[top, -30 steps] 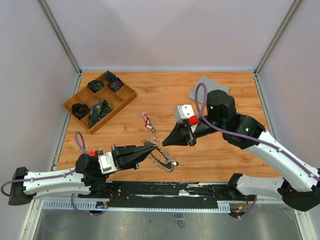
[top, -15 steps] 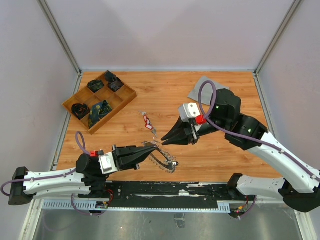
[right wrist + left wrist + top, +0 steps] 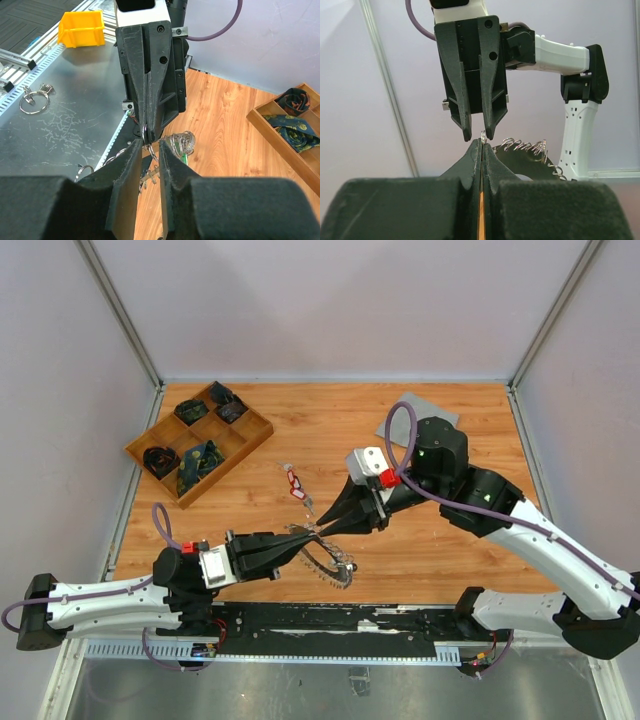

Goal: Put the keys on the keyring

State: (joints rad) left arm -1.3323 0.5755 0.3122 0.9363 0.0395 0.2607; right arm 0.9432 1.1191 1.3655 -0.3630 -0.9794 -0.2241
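My left gripper (image 3: 306,532) is shut on the rim of the keyring (image 3: 335,562), a dark, flat curved band fringed with small wire loops (image 3: 525,146), and holds it up off the table. My right gripper (image 3: 322,530) meets it tip to tip. Its jaws stand a little apart (image 3: 149,145) around a small loop that sticks out of the left fingertips (image 3: 483,134). Nothing is clamped in them. One of the keys (image 3: 293,480), with a red tag, lies on the wood behind the grippers, and a second small key (image 3: 308,506) lies just below it. A green tag (image 3: 183,159) shows under the coil of loops.
A wooden compartment tray (image 3: 248,445) with dark items stands at the back left. A grey cloth square (image 3: 412,412) lies at the back right. In the right wrist view a yellow bin (image 3: 82,27) and loose rings (image 3: 34,100) sit on the metal bench beyond the table's near edge.
The right gripper's jaws have parted a little, and its tips have come in closer to the left fingertips. The left arm has held still with the keyring.
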